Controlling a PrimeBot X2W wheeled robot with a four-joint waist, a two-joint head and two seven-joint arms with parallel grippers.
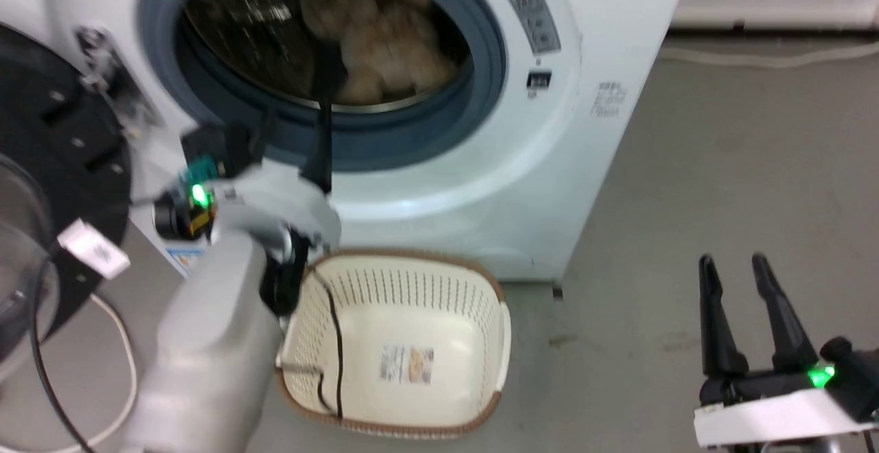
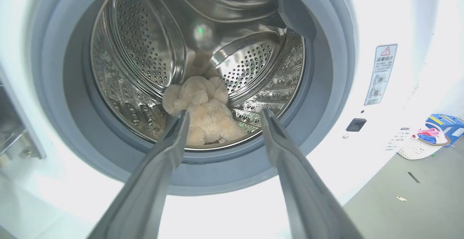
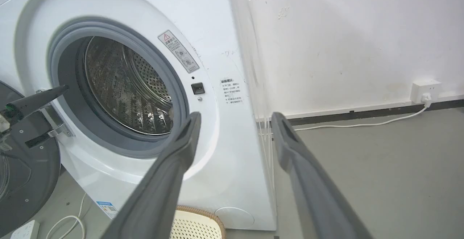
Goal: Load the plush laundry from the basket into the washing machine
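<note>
My right hand [image 1: 733,261] hangs at 5 o'clock in the head view, fingers parted and empty. The basket [image 1: 412,255] stands at 6, its left rim hidden behind my left forearm [image 1: 206,343]. Beyond it my left hand [image 2: 224,113] is spread wide and empty at the mouth of the washing machine [image 1: 481,185], and the plush laundry [image 2: 208,123] lies low in the drum [image 2: 145,50], blurred from the head.
</note>
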